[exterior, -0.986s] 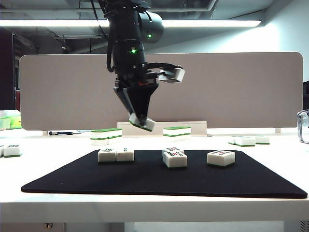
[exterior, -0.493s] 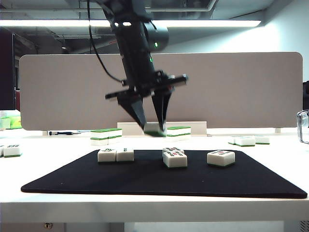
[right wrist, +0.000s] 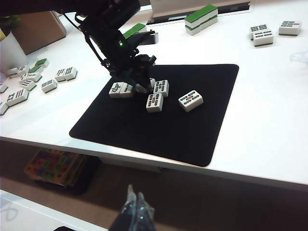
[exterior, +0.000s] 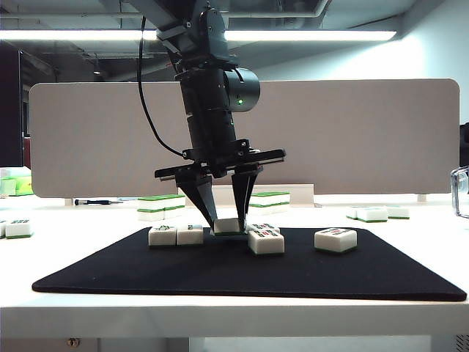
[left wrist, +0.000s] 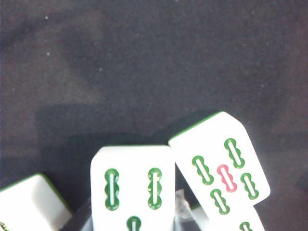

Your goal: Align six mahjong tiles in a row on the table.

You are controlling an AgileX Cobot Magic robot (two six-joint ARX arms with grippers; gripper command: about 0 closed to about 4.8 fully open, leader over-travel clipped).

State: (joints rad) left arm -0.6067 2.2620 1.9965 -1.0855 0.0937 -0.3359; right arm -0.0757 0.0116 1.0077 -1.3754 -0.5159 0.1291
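My left gripper [exterior: 227, 220] is shut on a white mahjong tile [exterior: 227, 226] with green bamboo marks [left wrist: 132, 192], held low at the black mat [exterior: 249, 275], just right of two tiles standing side by side [exterior: 176, 235]. Whether the held tile touches the mat I cannot tell. Two more tiles [exterior: 265, 241] lie close on its right, one of them slanted [left wrist: 219, 166], and a single tile [exterior: 335, 239] sits further right. My right gripper [right wrist: 137, 204] is shut and empty, out in front of the white table [right wrist: 269, 144].
Green-topped blocks [exterior: 161, 202] [exterior: 268, 198] stand behind the mat by the grey divider [exterior: 366, 132]. Loose tiles lie at the far right [exterior: 374, 213], at the far left [exterior: 18, 228] and scattered left of the mat [right wrist: 29, 86].
My left gripper came down from above the mat with the tile and rolled its wrist. The tile, tilted before, now sits level beside the left pair. The right arm kept still.
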